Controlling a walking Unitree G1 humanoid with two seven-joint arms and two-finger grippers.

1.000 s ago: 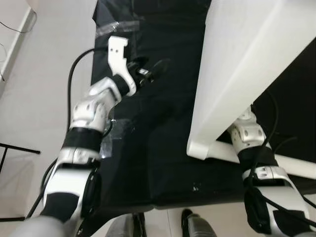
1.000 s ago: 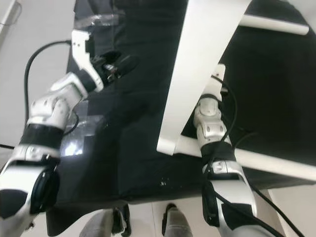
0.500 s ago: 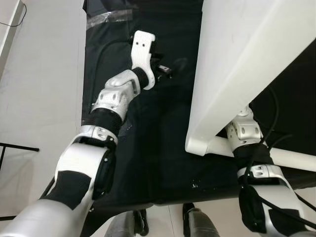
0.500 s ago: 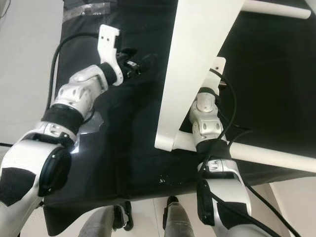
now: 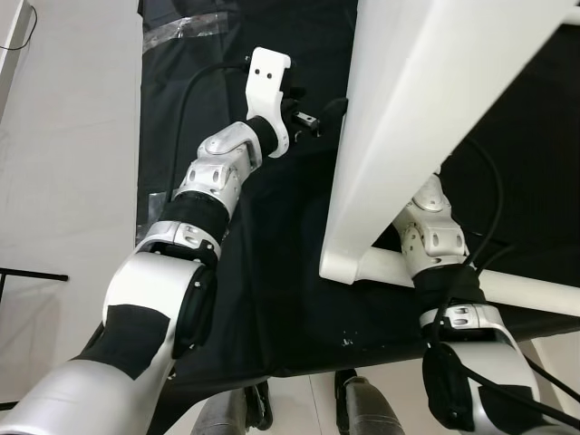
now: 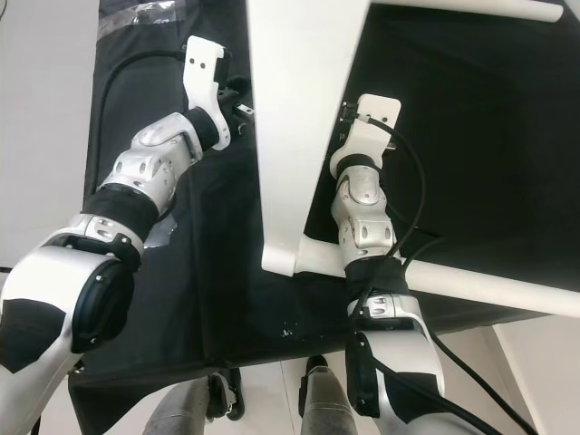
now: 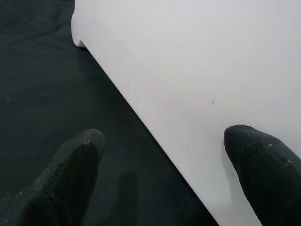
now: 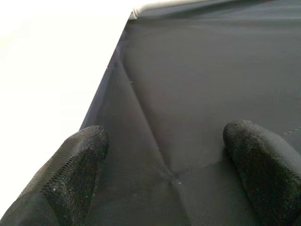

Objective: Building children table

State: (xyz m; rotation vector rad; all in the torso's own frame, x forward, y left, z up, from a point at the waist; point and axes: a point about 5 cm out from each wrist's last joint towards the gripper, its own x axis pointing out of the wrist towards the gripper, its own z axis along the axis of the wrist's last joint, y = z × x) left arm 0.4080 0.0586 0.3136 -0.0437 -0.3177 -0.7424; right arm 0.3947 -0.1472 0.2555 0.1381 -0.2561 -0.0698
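A large white table panel [image 5: 426, 109] stands tilted over the black cloth [image 5: 272, 272]. A white round rail [image 5: 517, 290] runs from its lower corner to the right. My left gripper [image 5: 317, 113] is at the panel's left face; in the left wrist view it [image 7: 164, 141] is open, with the white surface [image 7: 188, 70] filling the right part of the gap ahead. My right arm [image 6: 362, 199] reaches up beneath the panel. In the right wrist view the right gripper [image 8: 164, 136] is open over black cloth, and the panel's underside [image 8: 47, 61] is beside one finger [image 8: 70, 169].
The black cloth covers a table top ahead, with pale bare floor [image 5: 72, 136] to its left. Clear plastic wrap [image 5: 181, 27] lies at the cloth's far left corner. My feet [image 5: 362, 408] are at the cloth's near edge.
My left arm has stretched forward and right, bringing its gripper up to the panel's left face. The panel now sits further left in view, and the right wrist has come out from behind it.
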